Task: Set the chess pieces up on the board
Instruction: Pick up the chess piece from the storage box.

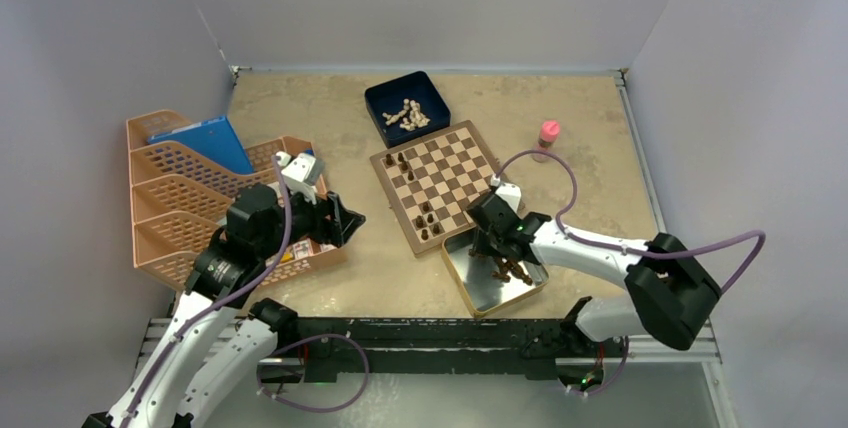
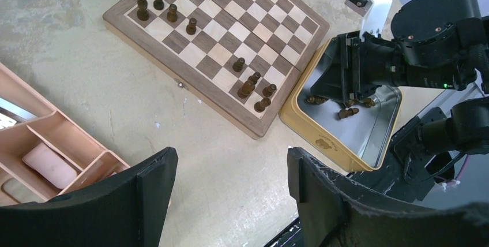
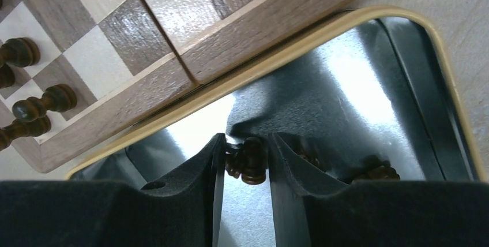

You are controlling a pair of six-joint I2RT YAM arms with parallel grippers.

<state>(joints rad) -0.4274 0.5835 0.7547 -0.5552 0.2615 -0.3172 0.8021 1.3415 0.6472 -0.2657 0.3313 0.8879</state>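
The board lies at mid table; several dark chess pieces stand on it, near its far left corner and its near edge. More dark pieces lie in the silver tin beside the board. My right gripper is down inside the tin. In its wrist view the gripper is part open around one dark piece. My left gripper hangs open and empty above the bare table left of the board; its wrist view shows the board ahead.
A dark blue box with cream chessmen sits behind the board. A pink bottle stands at the board's right. An orange desk organiser holding a blue folder fills the left side, close to my left arm.
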